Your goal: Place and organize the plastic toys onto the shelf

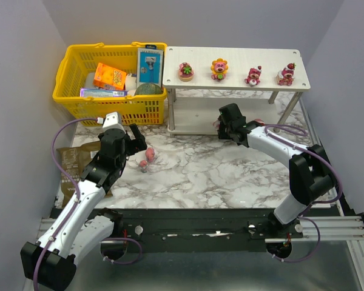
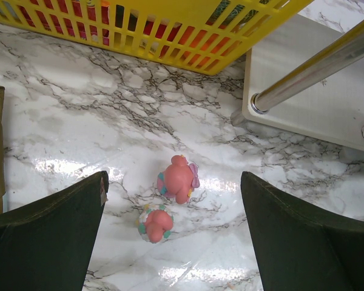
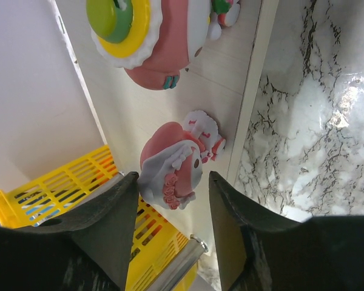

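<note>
Four plastic toys stand in a row on the top of the white shelf (image 1: 236, 60). Two pink toys (image 1: 148, 159) lie on the marble table left of the shelf; the left wrist view shows one (image 2: 179, 177) behind the other (image 2: 156, 222). My left gripper (image 1: 133, 140) hovers over them, open and empty, with both toys ahead of its fingers (image 2: 54, 230). My right gripper (image 1: 227, 125) is at the lower tier (image 3: 145, 109), open, its fingers closely either side of a pink toy with a white veil (image 3: 173, 167) standing on that tier. A larger pink toy (image 3: 151, 42) stands to the right of it.
A yellow mesh basket (image 1: 73, 91) with boxed goods stands left of the shelf, close to its silver leg (image 2: 315, 66). A brown pouch (image 1: 70, 163) lies at the table's left edge. Grey walls close in the back and sides.
</note>
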Robot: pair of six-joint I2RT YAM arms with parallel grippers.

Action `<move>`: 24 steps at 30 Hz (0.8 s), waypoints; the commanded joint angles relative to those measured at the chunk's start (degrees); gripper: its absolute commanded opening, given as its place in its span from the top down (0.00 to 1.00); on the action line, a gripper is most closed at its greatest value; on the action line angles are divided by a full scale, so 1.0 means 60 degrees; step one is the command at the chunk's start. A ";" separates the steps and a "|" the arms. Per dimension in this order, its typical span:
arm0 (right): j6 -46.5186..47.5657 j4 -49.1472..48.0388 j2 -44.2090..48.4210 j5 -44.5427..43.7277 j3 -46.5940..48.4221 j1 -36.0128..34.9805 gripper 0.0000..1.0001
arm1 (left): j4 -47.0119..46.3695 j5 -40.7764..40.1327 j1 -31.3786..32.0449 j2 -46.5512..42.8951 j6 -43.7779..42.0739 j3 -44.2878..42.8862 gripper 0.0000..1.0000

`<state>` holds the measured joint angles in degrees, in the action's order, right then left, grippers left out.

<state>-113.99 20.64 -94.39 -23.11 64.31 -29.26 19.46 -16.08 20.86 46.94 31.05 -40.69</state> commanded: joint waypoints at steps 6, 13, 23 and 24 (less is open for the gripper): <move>-0.0601 -0.0203 -0.0147 -0.0235 -0.0084 0.0130 0.35 | -0.0036 -0.0192 0.0053 -0.0089 -0.0077 -0.0089 0.01; 0.0014 -0.0423 -0.0030 -0.0410 0.0004 0.0130 0.23 | -0.0065 -0.0206 0.0053 -0.0118 -0.0077 -0.0089 0.01; 0.0717 -0.0964 0.0101 0.0072 -0.0157 0.0130 0.17 | -0.0080 -0.0192 0.0053 -0.0162 -0.0077 -0.0060 0.01; 0.0790 -0.1038 0.0116 0.0145 -0.0201 0.0130 0.16 | -0.0080 -0.0192 0.0053 -0.0176 -0.0077 -0.0074 0.01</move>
<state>-111.68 16.43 -94.41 -22.92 64.27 -28.75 19.44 -16.08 20.86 46.92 31.05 -40.69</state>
